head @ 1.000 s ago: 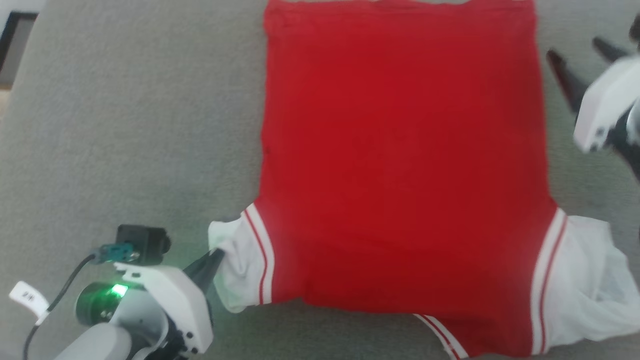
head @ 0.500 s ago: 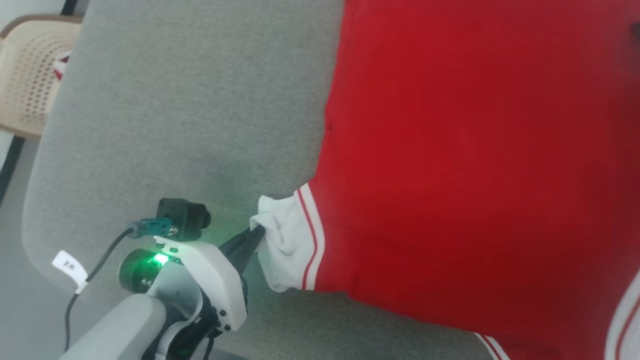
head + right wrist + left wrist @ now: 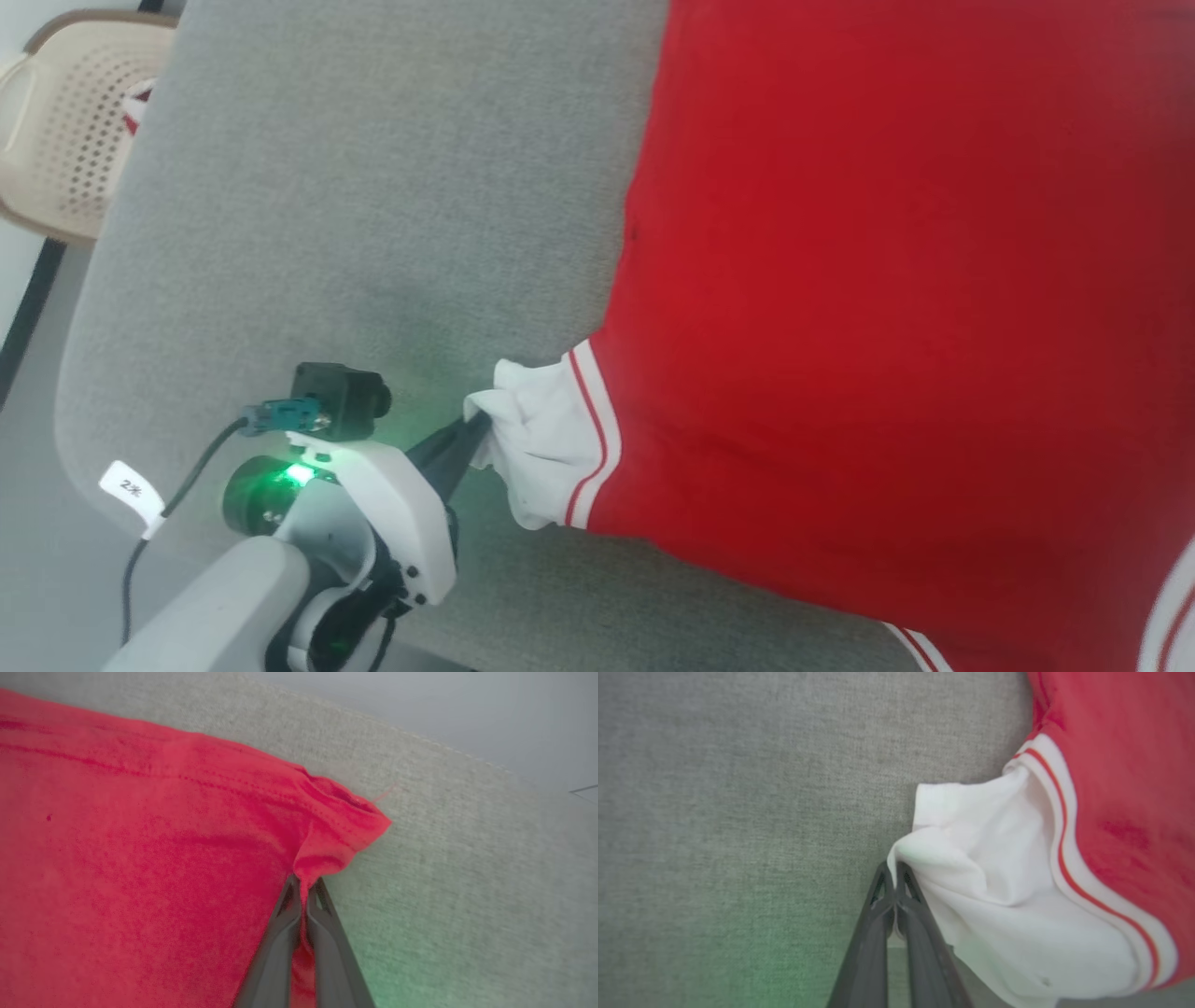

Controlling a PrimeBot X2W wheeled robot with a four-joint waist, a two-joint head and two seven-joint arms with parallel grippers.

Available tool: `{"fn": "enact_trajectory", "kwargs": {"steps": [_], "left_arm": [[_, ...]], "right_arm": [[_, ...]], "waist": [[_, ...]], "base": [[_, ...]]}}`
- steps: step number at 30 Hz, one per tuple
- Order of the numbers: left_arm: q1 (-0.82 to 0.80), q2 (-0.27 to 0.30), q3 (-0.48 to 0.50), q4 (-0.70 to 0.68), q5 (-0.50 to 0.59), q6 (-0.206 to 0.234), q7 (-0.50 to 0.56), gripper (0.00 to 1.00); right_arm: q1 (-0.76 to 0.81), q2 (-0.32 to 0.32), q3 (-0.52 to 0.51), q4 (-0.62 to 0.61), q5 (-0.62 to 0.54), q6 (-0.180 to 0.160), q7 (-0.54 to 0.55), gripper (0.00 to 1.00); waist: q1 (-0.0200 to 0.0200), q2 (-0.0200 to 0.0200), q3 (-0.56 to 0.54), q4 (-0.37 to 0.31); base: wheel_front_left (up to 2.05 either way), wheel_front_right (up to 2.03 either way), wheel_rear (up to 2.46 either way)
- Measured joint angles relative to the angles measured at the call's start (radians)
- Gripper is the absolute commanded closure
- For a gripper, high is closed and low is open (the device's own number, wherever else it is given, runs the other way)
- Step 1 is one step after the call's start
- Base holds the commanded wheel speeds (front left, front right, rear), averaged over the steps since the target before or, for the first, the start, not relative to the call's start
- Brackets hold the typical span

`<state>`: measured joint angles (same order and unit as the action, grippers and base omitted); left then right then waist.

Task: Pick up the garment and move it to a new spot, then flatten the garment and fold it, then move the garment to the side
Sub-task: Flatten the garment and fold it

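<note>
The garment [image 3: 887, 308] is a red shirt with white sleeves and red-and-white trim, lying flat with its plain side up on the grey padded surface [image 3: 373, 205]. My left gripper [image 3: 478, 427] is shut on the edge of the white sleeve [image 3: 532, 439] at the garment's lower left. In the left wrist view the left gripper [image 3: 892, 870] pinches a fold of the white sleeve [image 3: 994, 872]. In the right wrist view my right gripper [image 3: 306, 882] is shut on a bunched red corner [image 3: 336, 826] of the garment's hem.
A beige perforated plastic basket [image 3: 65, 121] stands past the grey surface's left edge. The surface's rounded corner [image 3: 84, 392] lies just left of my left arm, with pale floor beyond. A grey wall or floor shows past the far edge [image 3: 420, 737].
The head camera has swung left, putting the right arm out of frame. My right gripper, open beside the garment a second ago, now pinches its red corner. The left grip on the sleeve holds.
</note>
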<state>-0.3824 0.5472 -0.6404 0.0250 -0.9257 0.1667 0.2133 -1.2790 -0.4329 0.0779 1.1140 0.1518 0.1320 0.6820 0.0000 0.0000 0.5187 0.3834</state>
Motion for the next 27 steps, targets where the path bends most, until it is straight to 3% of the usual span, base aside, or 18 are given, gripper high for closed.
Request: {"fn": "enact_trajectory", "kwargs": {"steps": [10,14,18,22,27], "left_arm": [[0.022,0.079,0.037,-0.017,-0.002,0.032,0.007,1.0],[0.043,0.111,0.052,-0.038,-0.006,0.053,0.016,1.0],[0.055,0.134,0.06,-0.058,-0.007,0.068,0.027,1.0],[0.057,0.145,0.063,-0.075,-0.007,0.077,0.036,1.0],[0.065,0.164,0.069,-0.085,-0.008,0.084,0.04,1.0]], "right_arm": [[0.154,0.026,0.132,-0.168,0.128,0.0,-0.098,1.0],[0.281,0.018,0.178,-0.333,0.241,0.0,-0.091,1.0],[0.448,-0.035,0.204,-0.542,0.335,0.0,-0.051,1.0],[0.648,-0.072,0.16,-0.759,0.4,0.0,-0.004,1.0],[0.899,-0.046,0.04,-1.0,0.4,0.0,0.04,1.0]], "waist": [[0.0,0.0,-0.066,-0.11],[0.0,0.0,-0.093,-0.168],[0.0,0.0,-0.117,-0.226],[0.0,0.0,-0.137,-0.275],[0.0,0.0,-0.147,-0.326]], "base": [[0.0,0.0,0.0],[0.0,0.0,0.0],[0.0,0.0,0.0],[0.0,0.0,0.0],[0.0,0.0,0.0]]}}
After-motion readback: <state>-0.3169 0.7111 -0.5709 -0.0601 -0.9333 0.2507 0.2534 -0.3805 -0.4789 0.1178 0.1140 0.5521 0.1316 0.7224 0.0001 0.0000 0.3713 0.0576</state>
